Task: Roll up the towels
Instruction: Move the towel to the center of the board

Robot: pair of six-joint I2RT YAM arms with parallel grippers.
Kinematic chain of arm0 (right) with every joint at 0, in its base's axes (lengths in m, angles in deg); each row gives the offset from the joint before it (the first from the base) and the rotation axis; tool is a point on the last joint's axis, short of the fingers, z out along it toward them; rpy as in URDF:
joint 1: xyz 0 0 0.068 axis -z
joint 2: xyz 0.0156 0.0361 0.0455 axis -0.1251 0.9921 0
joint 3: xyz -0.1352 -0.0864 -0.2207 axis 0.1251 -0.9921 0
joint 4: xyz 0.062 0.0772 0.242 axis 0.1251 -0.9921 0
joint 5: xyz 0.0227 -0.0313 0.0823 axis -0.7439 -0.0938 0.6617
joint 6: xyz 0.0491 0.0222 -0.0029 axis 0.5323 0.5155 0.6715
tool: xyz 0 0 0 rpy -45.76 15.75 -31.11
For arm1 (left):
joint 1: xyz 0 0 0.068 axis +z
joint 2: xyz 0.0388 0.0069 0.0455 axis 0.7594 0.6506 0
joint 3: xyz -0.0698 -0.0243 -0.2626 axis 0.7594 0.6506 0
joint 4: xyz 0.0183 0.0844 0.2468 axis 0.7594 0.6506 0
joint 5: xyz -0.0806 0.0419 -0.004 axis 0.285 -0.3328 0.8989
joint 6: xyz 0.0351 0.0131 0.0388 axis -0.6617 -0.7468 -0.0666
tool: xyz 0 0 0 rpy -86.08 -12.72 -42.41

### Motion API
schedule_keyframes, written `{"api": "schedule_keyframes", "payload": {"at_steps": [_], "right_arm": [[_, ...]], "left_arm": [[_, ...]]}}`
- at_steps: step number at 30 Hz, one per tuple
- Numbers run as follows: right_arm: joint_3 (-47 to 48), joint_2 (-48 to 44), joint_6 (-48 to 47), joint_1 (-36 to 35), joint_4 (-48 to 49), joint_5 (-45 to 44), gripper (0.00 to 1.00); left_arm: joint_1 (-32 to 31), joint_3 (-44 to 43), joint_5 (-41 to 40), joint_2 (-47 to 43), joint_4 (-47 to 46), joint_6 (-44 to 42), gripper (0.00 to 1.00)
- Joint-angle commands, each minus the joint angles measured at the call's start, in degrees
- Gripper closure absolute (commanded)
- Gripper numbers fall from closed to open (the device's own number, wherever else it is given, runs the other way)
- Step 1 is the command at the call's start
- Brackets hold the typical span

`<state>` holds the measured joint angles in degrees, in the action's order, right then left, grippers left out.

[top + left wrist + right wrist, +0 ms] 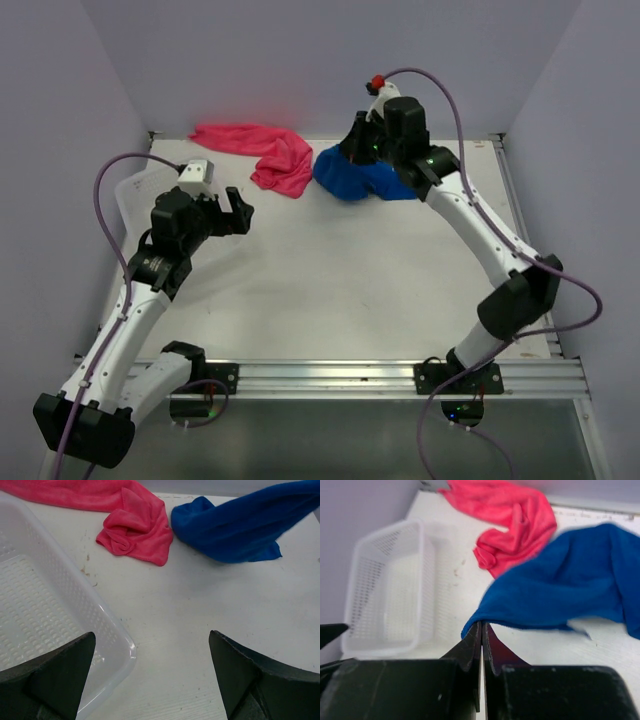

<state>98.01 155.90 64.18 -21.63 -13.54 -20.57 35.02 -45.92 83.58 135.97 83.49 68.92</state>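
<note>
Blue cloth hangs pinched in the right gripper (481,630) at the far side of the table (350,280). Its two black fingers are pressed flat together on one corner of the blue towel (570,595). That corner is lifted, while the rest of the towel droops to the tabletop in a loose heap beneath the wrist.

Just to its left lies the pink towel (260,150), crumpled and partly strung out along the back wall. One bunched end nearly touches the blue one, though the views do not show whether the two actually meet.

The left gripper (232,210) hovers well short of both towels with its fingers spread wide and nothing between them. It sits beside a white slotted basket (115,625) at the left edge of the table, which looks to have nothing in it.

By the look of things, the job has barely begun. Neither towel is spread flat, and neither shows a deliberate roll, only random folds. The blue towel appears to be the first in hand, probably to be pulled out and laid flat. Flattening and rolling it, and then doing the same with the pink one, all seem left to do.
</note>
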Motion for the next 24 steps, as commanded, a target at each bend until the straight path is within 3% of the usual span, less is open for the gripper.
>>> {"api": "schedule_keyframes", "payload": {"at_steps": [1,9,10,12,13,15,18,20,24], "right_arm": [[-9.0,-8.1,2.8,0.1,0.9,2.7,1.00],[-35.9,-23.0,7.6,-7.0,10.0,9.1,0.98],[-39.5,-24.6,8.1,-7.7,10.7,12.7,0.87],[-42.9,-27.3,9.1,-8.8,13.6,15.9,0.55],[-45.2,-29.0,9.0,-8.8,13.7,16.5,0.44],[-45.6,-34.8,6.2,-8.8,7.9,9.5,0.38],[-45.4,-40.6,3.9,-7.3,2.2,-1.4,0.39],[-45.5,-41.6,3.9,-5.3,0.5,-3.2,0.47],[-47.8,-39.7,6.7,3.1,-0.2,-5.0,0.52]], "left_arm": [[-0.1,-0.1,-0.9,-0.9,-1.8,0.1,0.00],[0.0,-0.1,-1.4,-0.5,-1.9,0.0,0.00],[0.0,-0.1,-1.4,-0.4,-1.8,0.0,0.00],[0.0,-0.1,-1.7,0.0,-1.8,-0.1,0.00],[0.0,-0.1,-1.8,0.1,-1.8,-0.1,0.00],[0.0,-0.1,-1.7,0.5,-1.7,-0.1,0.00],[0.0,-0.1,-1.0,1.1,-1.9,-0.2,0.00],[0.0,0.2,0.6,1.6,-2.2,-0.4,0.00],[-0.4,0.8,3.8,2.7,-3.2,-0.2,0.00]]}}
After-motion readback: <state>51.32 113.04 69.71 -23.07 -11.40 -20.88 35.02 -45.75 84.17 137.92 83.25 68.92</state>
